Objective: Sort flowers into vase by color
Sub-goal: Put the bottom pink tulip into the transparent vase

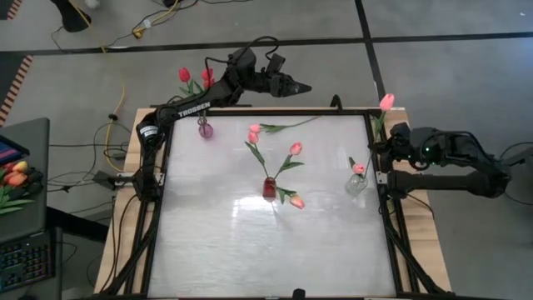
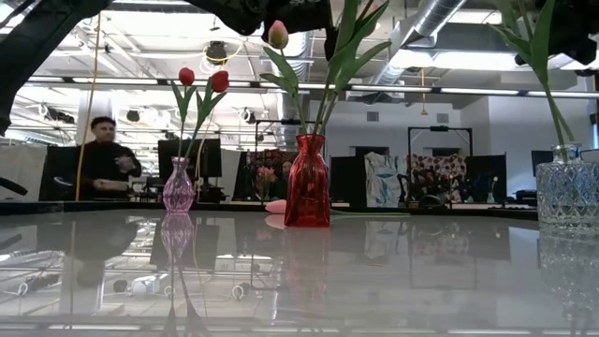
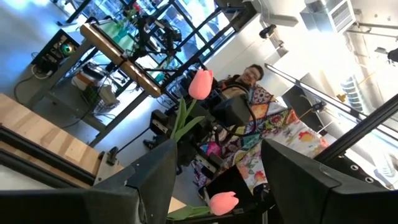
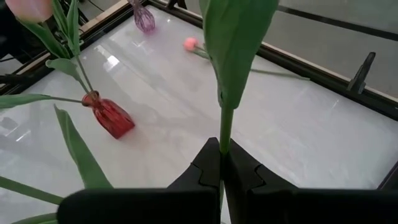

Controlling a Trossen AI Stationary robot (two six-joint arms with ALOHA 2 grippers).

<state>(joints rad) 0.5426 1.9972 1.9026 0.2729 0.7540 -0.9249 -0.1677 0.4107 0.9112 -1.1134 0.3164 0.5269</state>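
Tulip (image 4: 233,56) is pinched by its stem in the right gripper (image 4: 222,163), near the clear vase (image 1: 356,184); left gripper (image 1: 293,85) is released. I'd lower it straight, stem first, into the neck.

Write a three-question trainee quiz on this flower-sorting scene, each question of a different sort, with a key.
1. True or false: the right hand is shut on a tulip stem.
2. Which vase holds the red tulips? A) purple vase B) red vase C) clear vase
3. Fill in: one pink tulip lies loose on the ____, outside any vase.

Key: 1 true; 2 A; 3 table.
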